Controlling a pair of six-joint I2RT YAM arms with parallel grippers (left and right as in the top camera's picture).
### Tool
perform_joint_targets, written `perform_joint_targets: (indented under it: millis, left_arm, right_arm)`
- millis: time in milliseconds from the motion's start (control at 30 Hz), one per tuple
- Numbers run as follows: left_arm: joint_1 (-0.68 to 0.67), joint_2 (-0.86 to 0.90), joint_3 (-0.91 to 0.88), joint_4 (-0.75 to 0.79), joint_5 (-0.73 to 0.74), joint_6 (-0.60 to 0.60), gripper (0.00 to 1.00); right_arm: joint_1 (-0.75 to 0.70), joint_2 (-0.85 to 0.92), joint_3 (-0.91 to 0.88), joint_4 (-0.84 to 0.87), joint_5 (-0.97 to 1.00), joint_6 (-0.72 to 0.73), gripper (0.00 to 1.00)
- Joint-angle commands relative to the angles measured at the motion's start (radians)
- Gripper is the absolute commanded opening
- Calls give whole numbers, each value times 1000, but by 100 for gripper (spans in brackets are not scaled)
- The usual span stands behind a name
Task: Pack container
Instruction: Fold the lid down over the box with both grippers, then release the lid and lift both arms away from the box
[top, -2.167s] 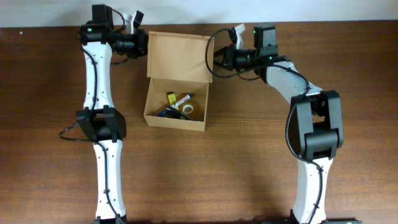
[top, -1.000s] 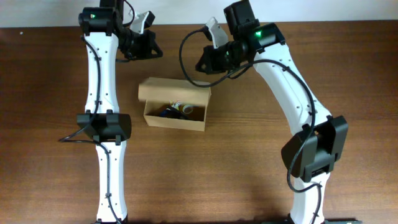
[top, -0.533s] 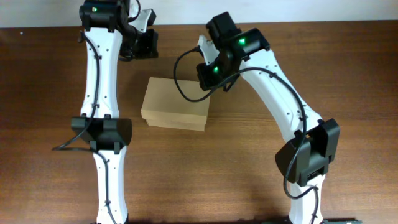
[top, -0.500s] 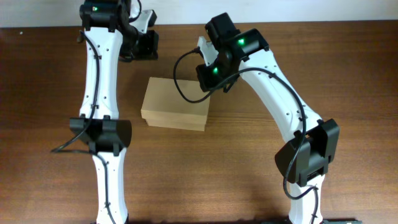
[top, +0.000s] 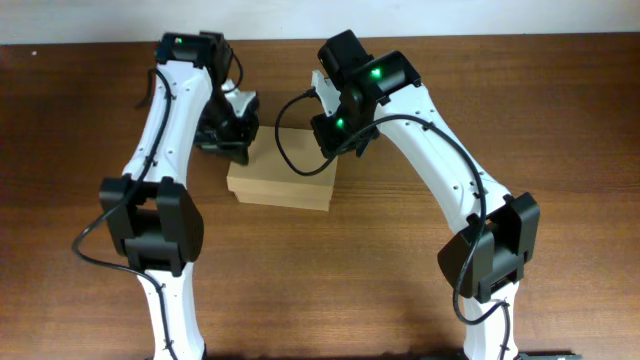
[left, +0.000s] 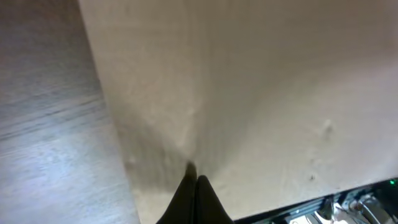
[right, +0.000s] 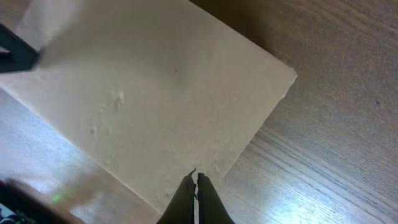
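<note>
Left wrist view: your left gripper (left: 194, 180) is pinched shut, its tips down at the flat lid of the box (left: 249, 87).

Your fingers meet with no gap and hold nothing; their dark tips cast a shadow on the tan cardboard right below, near the lid's edge beside the table (top: 580, 150). Your right gripper (right: 194, 176) is pressed together too, empty, its tips over the lid close to one edge and not far from a corner. From overhead, you see the box closed on the wooden table between your two arms, the left gripper at its far left corner and the right one at its far right side.
</note>
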Motion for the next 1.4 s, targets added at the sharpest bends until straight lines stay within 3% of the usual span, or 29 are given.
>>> perform_joint_targets:
  millis: [0, 333, 833, 1067, 1367]
  left_arm:
    - [8, -25, -70, 43, 14, 20, 2]
    - [8, -25, -130, 132, 21, 11, 2]
    - [8, -27, -127, 146, 21, -15, 1]
    - [24, -49, 64, 117, 11, -16, 1]
    - [97, -55, 537, 1, -198, -27, 2]
  right_arm:
    - [8, -24, -44, 9, 17, 2, 4]
    - [8, 21, -166, 56, 5, 3, 3]
    - [-5, 23, -293, 136, 3, 3, 4]
    - [-78, -50, -97, 98, 39, 0, 4]
    - [-235, -64, 331, -135, 363, -6, 4]
